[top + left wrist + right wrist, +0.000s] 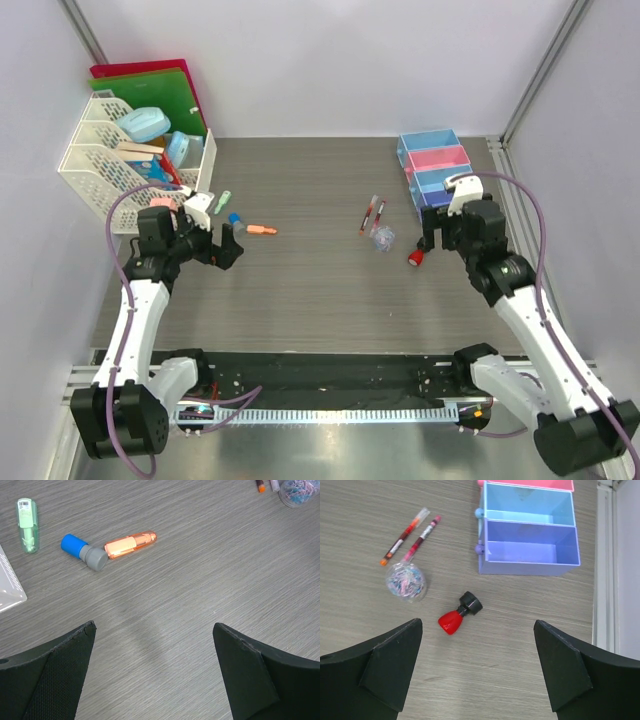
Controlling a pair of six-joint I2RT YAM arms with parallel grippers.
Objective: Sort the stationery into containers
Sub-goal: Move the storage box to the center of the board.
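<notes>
The orange marker (130, 543), a blue-and-grey piece (84, 552) and a green piece (27, 525) lie ahead of my open, empty left gripper (155, 630); in the top view they lie above that gripper (228, 245). Two thin pens (411, 535), a clear lump of coloured clips (406, 581) and a red piece with a black cap (459, 614) lie ahead of my open, empty right gripper (477, 630), also seen in the top view (432, 230). The row of bins (434, 168) stands at the far right; its purple bin (530, 550) and light blue bin (527, 507) look empty.
A large white lattice rack (120, 160) with boxes and red and green folders stands at the far left; its corner (10, 587) shows in the left wrist view. A metal rail (604, 565) runs along the table's right edge, just right of the bins.
</notes>
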